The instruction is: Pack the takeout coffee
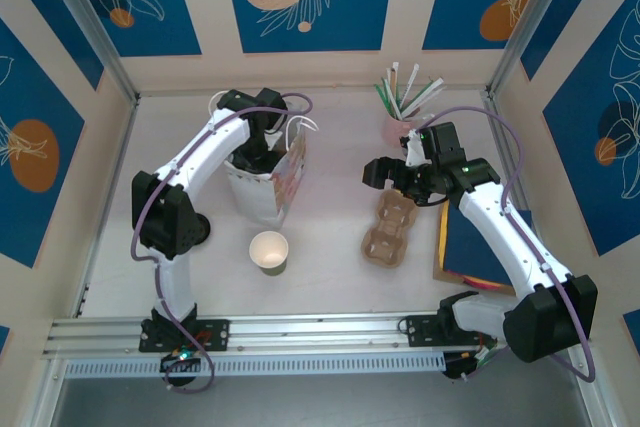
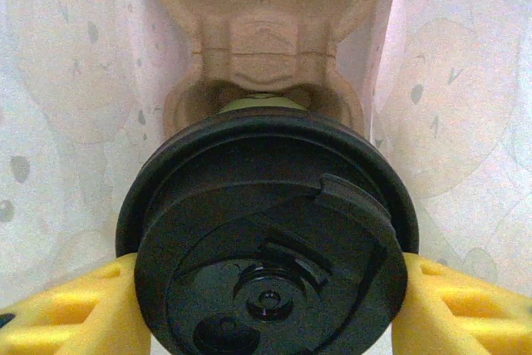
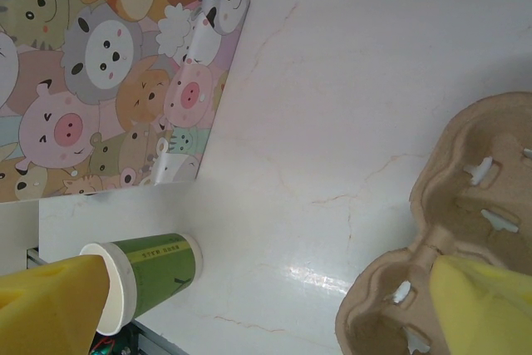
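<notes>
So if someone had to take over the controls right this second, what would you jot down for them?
Left gripper: down inside the gift bag, closed on the takeout coffee just under its lid.
Right gripper: open and empty, above the table beside the table carrier.
Done: the coffee is in the bag, over a slot of the bag's carrier.
Left: I cannot tell whether it is fully seated. Probably settle it, let go and lift the arm out.
The lidless green cup stands on the table; leave it.
</notes>
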You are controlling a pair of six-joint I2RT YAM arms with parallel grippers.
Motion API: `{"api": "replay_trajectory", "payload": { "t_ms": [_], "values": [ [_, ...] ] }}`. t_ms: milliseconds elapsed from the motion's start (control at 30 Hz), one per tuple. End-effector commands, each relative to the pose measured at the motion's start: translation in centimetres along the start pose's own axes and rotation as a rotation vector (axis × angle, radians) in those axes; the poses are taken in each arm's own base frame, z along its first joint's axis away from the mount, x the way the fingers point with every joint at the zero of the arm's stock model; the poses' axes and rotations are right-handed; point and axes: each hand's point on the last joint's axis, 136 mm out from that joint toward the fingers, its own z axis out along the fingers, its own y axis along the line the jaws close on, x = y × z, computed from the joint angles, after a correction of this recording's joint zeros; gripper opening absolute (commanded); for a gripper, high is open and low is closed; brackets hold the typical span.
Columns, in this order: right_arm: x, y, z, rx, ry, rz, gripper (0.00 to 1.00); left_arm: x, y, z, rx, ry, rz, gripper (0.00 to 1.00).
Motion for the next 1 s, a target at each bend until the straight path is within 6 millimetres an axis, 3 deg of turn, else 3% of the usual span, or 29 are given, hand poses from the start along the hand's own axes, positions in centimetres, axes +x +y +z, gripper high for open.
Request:
{"api": "replay_trajectory", "payload": {
  "t_ms": [0, 967],
  "values": [
    [0.36, 0.54, -0.39, -0.017, 0.004, -0.008, 0.99, 0.7, 0.69, -1.0, -0.001, -0.006, -0.005, 0.54],
    [0.42, 0.34, -0.29, -0.009, 0.005, -0.004, 0.99, 0.13, 0.89, -0.84, -0.017, -0.021, 0.0, 0.54]
  ]
}}
